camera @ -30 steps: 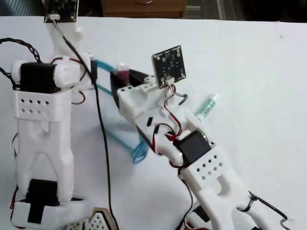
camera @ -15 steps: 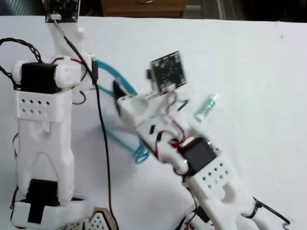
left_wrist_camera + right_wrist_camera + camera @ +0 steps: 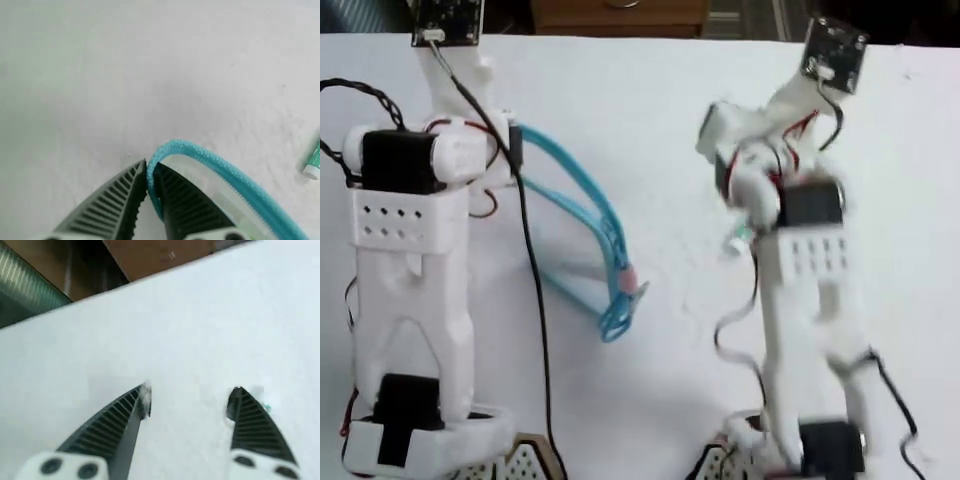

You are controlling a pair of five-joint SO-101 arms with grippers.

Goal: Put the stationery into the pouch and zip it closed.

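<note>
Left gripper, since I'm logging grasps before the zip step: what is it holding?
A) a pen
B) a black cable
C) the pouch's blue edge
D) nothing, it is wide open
C: in the left wrist view the left gripper is shut on the blue edge of the pouch.

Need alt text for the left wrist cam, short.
The left pincer is pinched shut on the turquoise rim of the pouch, which curves away over a white table. The tip of a green-and-white stationery item lies on the table, apart from the pouch.
</note>
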